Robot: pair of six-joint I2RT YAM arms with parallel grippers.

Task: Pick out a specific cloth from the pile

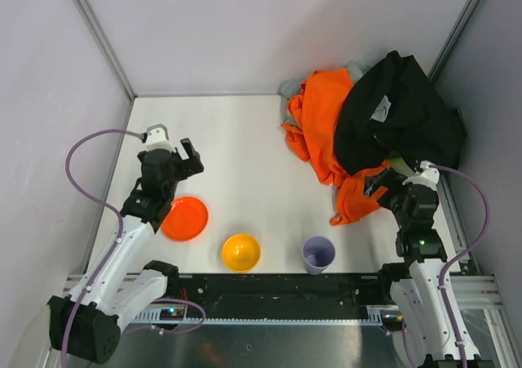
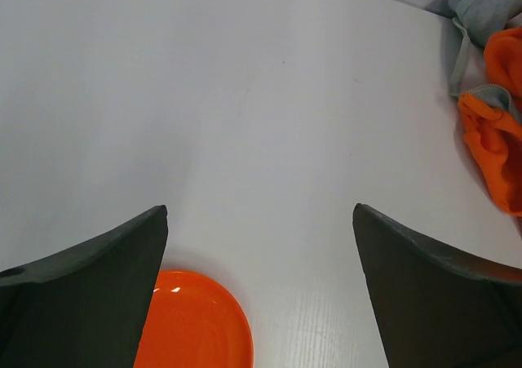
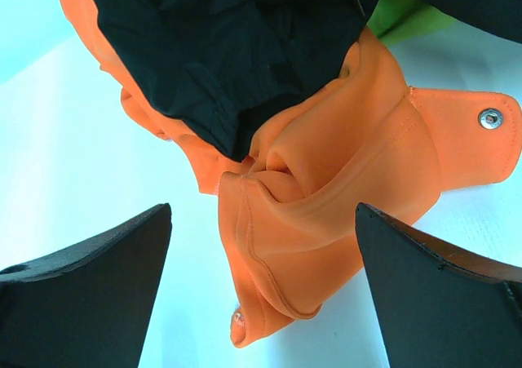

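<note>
The pile lies at the back right: a big orange garment (image 1: 320,123), a black garment (image 1: 400,119) on top of it, and a grey cloth (image 1: 290,86) behind. The lime-green cloth (image 3: 401,19) shows only as a small patch under the black garment's edge (image 3: 236,50); a sliver of it also shows in the top view (image 1: 397,161). My right gripper (image 1: 390,182) is open, and its jaws straddle the orange garment's near flap (image 3: 326,213) from well above the table. My left gripper (image 1: 175,144) is open and empty, far left of the pile.
An orange plate (image 1: 183,219) lies under the left gripper and shows in the left wrist view (image 2: 196,327). A yellow bowl (image 1: 241,252) and a lilac cup (image 1: 318,254) stand near the front edge. Walls close in behind and to the right of the pile.
</note>
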